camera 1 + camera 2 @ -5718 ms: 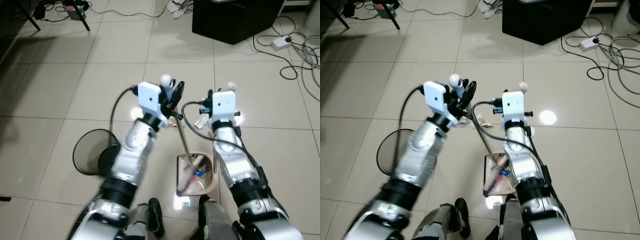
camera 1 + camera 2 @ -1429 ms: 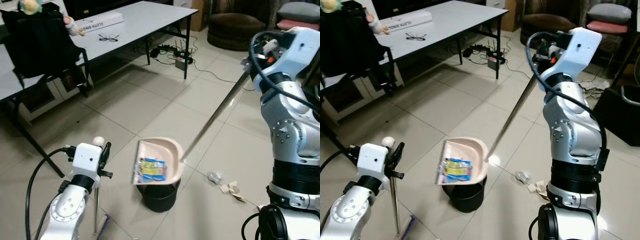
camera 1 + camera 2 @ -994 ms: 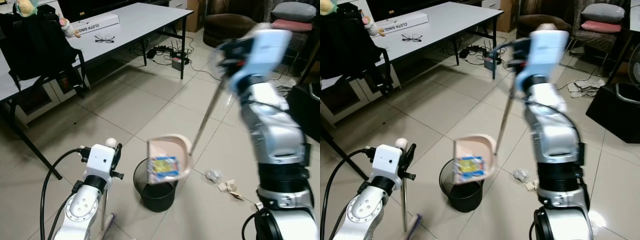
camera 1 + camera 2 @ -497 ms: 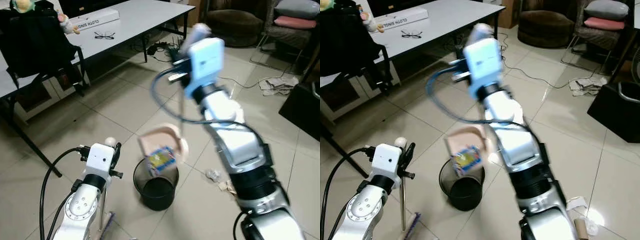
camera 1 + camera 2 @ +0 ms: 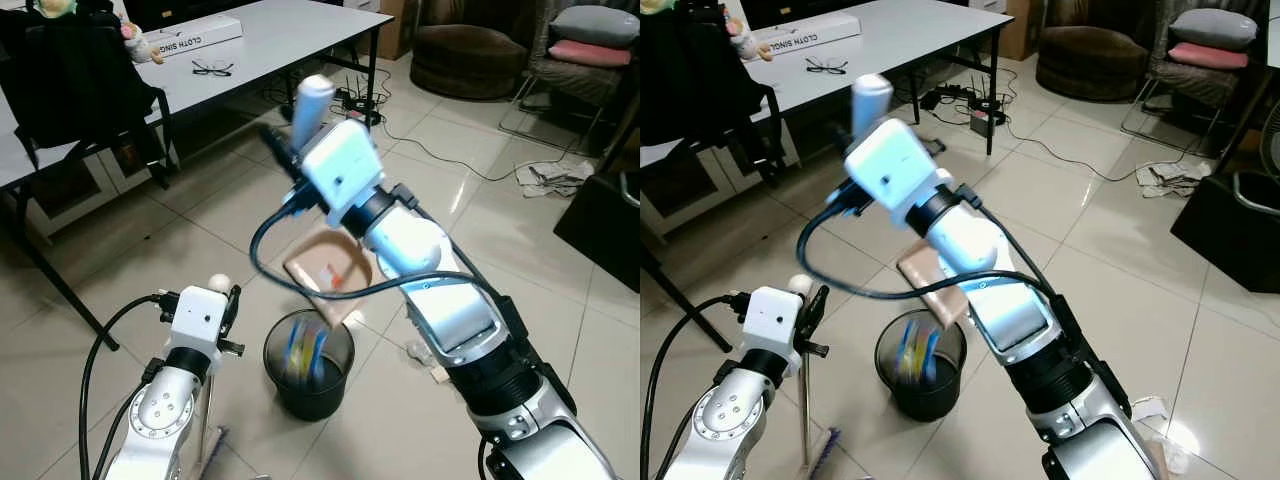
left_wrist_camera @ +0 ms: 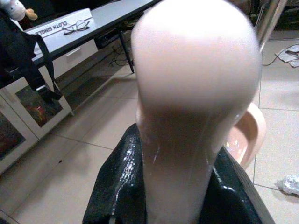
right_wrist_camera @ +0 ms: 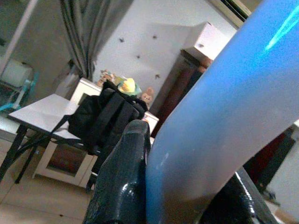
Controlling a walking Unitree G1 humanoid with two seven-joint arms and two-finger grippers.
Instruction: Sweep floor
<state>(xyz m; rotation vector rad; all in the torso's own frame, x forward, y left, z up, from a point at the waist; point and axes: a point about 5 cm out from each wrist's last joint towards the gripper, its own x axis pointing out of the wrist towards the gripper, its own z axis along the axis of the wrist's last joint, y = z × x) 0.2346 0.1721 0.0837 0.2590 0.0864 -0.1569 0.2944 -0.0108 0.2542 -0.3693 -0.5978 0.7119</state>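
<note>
My right gripper (image 5: 283, 150) is raised over the middle of the scene, shut on the dustpan's handle (image 5: 311, 100), which shows pale blue in the right wrist view (image 7: 205, 116). The pink dustpan (image 5: 325, 272) hangs steeply tilted above the black bin (image 5: 310, 368). Blurred blue and yellow wrappers (image 5: 300, 350) are dropping into the bin's mouth. My left gripper (image 5: 230, 308) is low on the left, shut on the broom's stick just under its white knob (image 5: 218, 284). The purple bristles (image 5: 215, 440) rest on the tiles.
White tables (image 5: 250, 40) with a black backpack (image 5: 70, 70) on top stand on the left. Crumpled paper scraps (image 5: 425, 352) lie on the tiles right of the bin. A black box (image 5: 605, 215), chairs and cables sit at the back right.
The right arm has swung the handle further left and up, tipping the dustpan steeper. The wrapper has slid off the pan and is falling into the bin. The left arm has held still during the tipping.
</note>
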